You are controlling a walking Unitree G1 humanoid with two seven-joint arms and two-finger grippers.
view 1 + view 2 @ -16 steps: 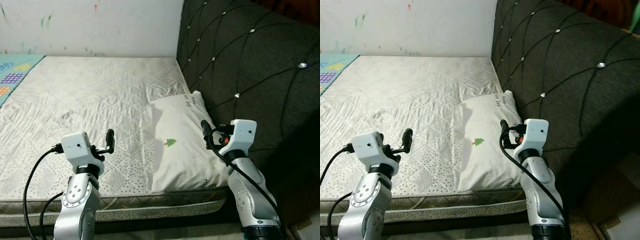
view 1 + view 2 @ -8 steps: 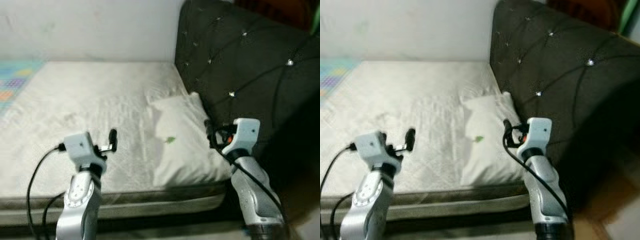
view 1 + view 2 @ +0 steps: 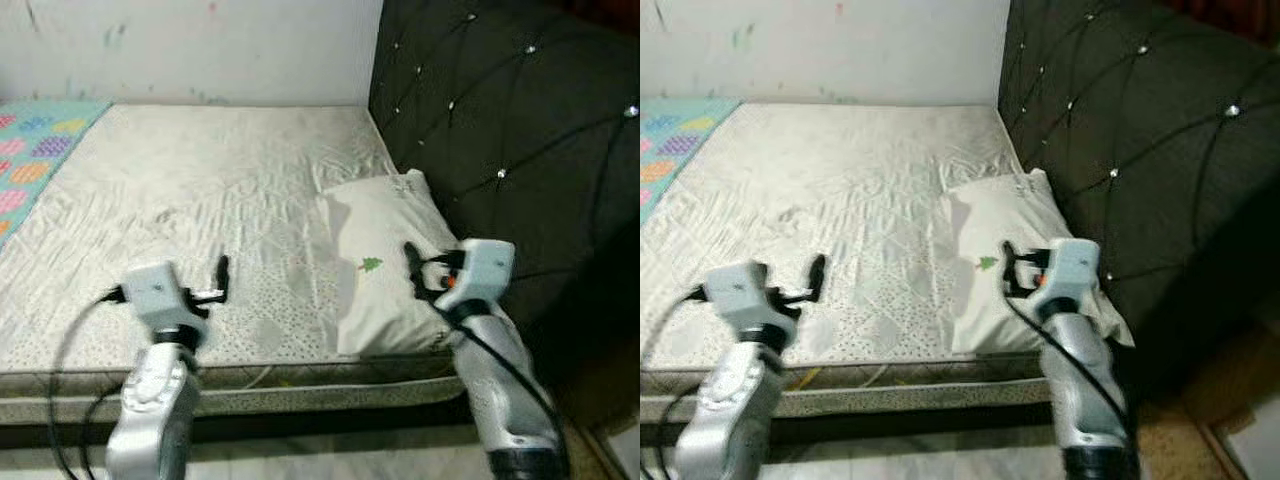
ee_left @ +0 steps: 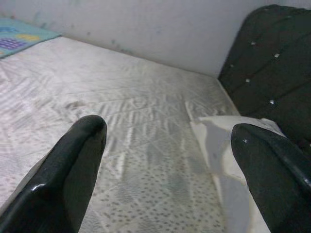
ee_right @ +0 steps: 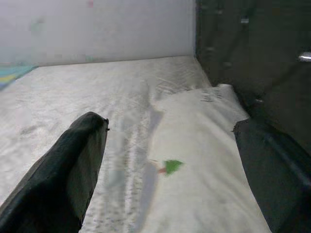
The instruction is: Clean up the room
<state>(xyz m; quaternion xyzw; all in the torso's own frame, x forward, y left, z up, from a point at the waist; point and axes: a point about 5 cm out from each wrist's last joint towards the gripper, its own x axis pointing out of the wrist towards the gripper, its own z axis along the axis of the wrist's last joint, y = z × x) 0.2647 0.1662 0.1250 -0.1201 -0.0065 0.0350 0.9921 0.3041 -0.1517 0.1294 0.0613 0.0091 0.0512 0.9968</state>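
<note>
Pillow (image 3: 385, 265) lies lengthwise along headboard (image 3: 500, 130).

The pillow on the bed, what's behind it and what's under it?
Behind the pillow stands the dark tufted headboard, which it lies against. Under it is the pale quilted mattress. The patch of mattress beneath the pillow is covered, so anything there cannot be seen.

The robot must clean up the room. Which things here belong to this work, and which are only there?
Belong to the work:
- pillow, lying on the mattress beside the headboard
- mattress
- right gripper, open, over the pillow
- left gripper, open, over the mattress edge

Only there:
- headboard, dark and padded
- colourful mat, along the mattress's far left side
- wall
</note>
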